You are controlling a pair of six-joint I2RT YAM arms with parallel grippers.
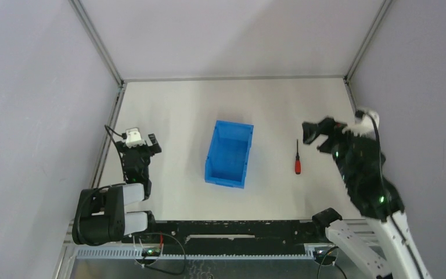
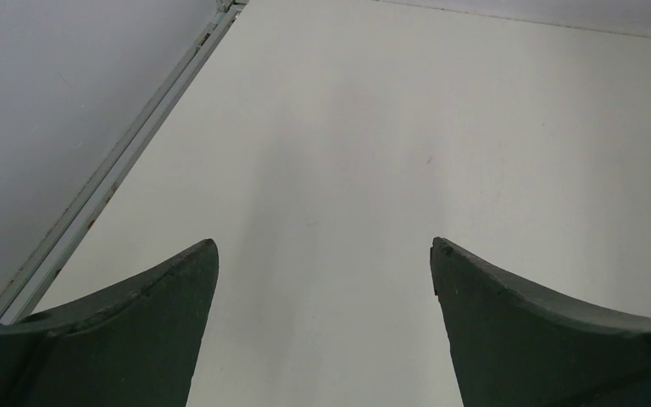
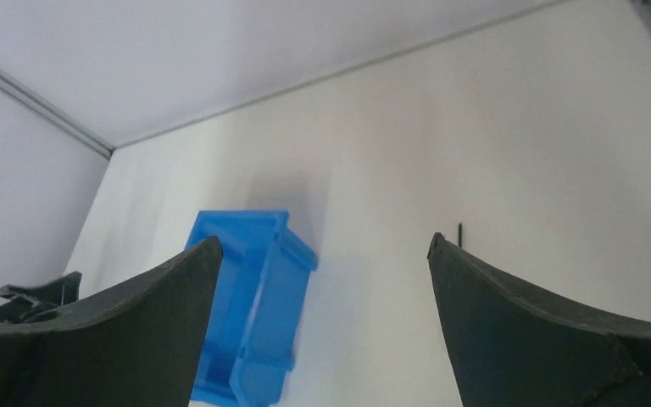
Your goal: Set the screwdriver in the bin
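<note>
Left claw (image 2: 323, 246): it stands wide open at the left side of the counter (image 1: 174, 116), with only bare counter between its two fingers.
Bin (image 1: 230, 152): blue, open at the top, it sits near the middle of the counter and nothing is seen inside.
Screwdriver (image 1: 297, 157): it lies flat on the counter, to the right of the bin and apart from it. The red handle is toward the near edge and the black shaft toward the far wall.
Right claw (image 3: 323, 244): it is wide open and holds nothing, just to the right of the screwdriver.
</note>
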